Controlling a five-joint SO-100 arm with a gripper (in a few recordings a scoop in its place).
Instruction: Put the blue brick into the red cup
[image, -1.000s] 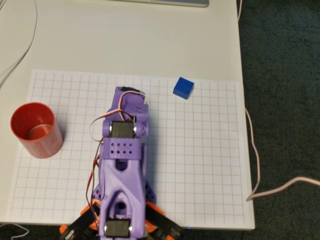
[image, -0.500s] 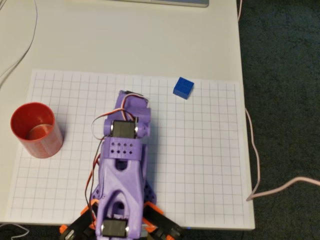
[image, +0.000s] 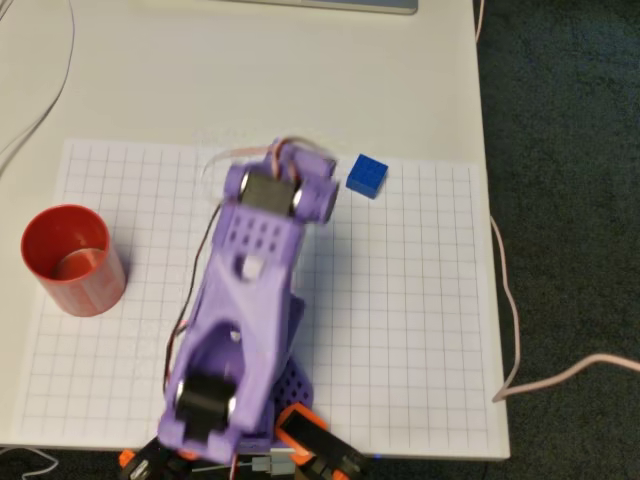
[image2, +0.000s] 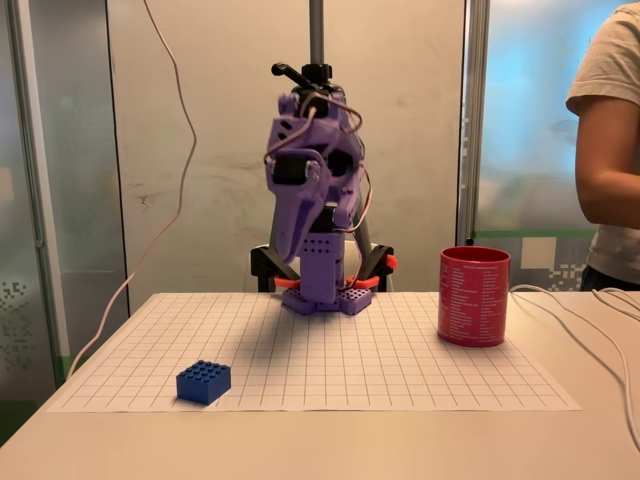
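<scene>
Blue brick (image: 367, 176) sits on the grid sheet (image: 420, 320) near its far right corner in overhead view; in fixed view it's at front left (image2: 204, 382), flat on the paper, nothing touching it. Red cup (image: 72, 259) stands upright at the sheet's left edge in overhead view, right side in fixed view (image2: 474, 296), well apart from the brick. Purple arm (image: 250, 290) leans toward the brick, its head just beside it from above, raised off the tabletop (image: 250, 80). Tool (image2: 329, 215) points down; it's closed. A person's arm (image2: 605, 150) at fixed view's right edge.
</scene>
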